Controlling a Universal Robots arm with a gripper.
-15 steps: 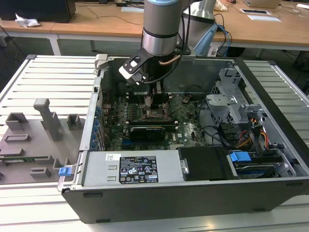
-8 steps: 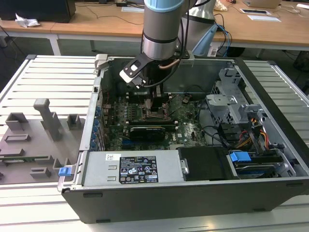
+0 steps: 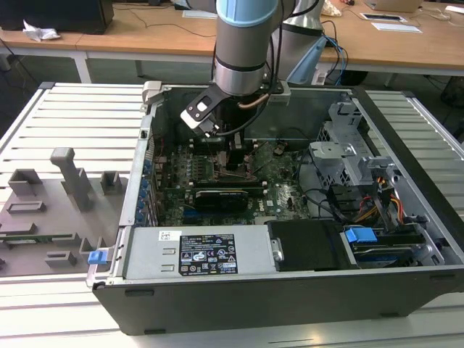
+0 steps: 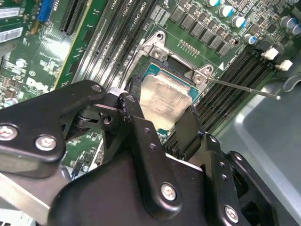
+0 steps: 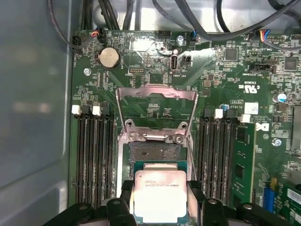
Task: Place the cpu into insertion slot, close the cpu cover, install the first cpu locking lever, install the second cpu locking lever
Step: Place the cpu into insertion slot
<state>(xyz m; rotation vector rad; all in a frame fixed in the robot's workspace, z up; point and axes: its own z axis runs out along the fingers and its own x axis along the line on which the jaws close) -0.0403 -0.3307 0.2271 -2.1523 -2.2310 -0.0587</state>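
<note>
Reaching down into the open computer case [image 3: 290,304] on the slatted worktop [image 3: 72,116], the gripper [image 3: 235,161] hangs over the middle of the green motherboard [image 5: 225,80]. Its black fingers [image 5: 195,195] are clamped on two opposite edges of the cpu [image 5: 160,195], whose silver-grey top faces up in both wrist views. The chip [image 4: 167,101] sits level between the fingers [image 4: 188,125], over the near part of the insertion slot [image 5: 154,153]. Whether it already touches the socket I cannot tell. Part of the slot's dark pin field lies bare just beyond the chip. The cpu cover [image 5: 155,90] is swung open, hinged at the slot's far edge with its large cut-out showing the board behind it. In the second wrist view a thin metal lever [image 4: 244,88] sticks out free from one corner of the socket frame. Long memory slots [image 5: 94,155] run along both sides of the socket. In the exterior view a black graphics card [image 3: 221,196] lies across the board between the gripper and the case's near wall.
</note>
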